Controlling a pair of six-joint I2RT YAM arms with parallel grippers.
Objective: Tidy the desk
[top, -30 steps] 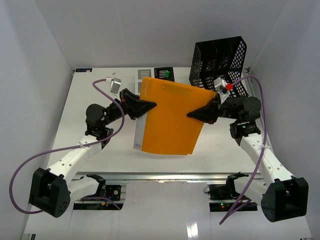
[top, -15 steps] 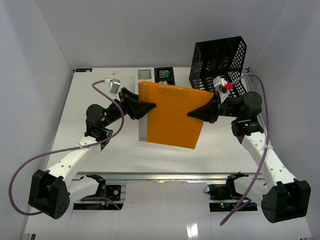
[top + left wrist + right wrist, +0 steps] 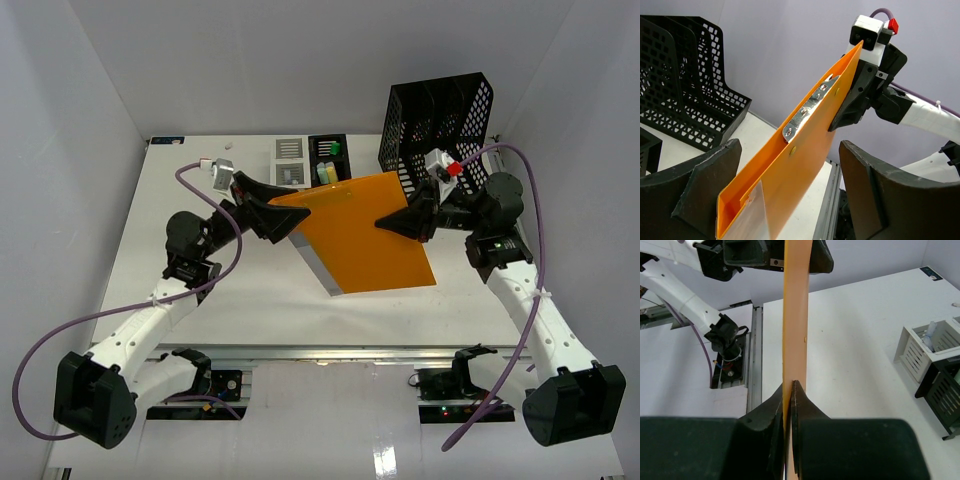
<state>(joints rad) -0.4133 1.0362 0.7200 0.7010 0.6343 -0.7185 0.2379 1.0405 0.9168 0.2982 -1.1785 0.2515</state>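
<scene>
Right tool (image 3: 788, 386) is clamped on thin edge of orange binder (image 3: 370, 240); cover is judged stiff, light, slick. Left tool (image 3: 790, 150) is spread open around near corner.

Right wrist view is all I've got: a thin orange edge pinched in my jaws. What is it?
Observer: An orange folder; the top view shows its broad face, tilted.
Operator: Is the left arm clamping it too?
Observer: No. The left gripper has its jaws spread wide, one on either side of the folder.
Operator: Anywhere behind me to file it?
Observer: A black mesh rack stands at the far right corner of the desk, behind the right gripper.
</scene>
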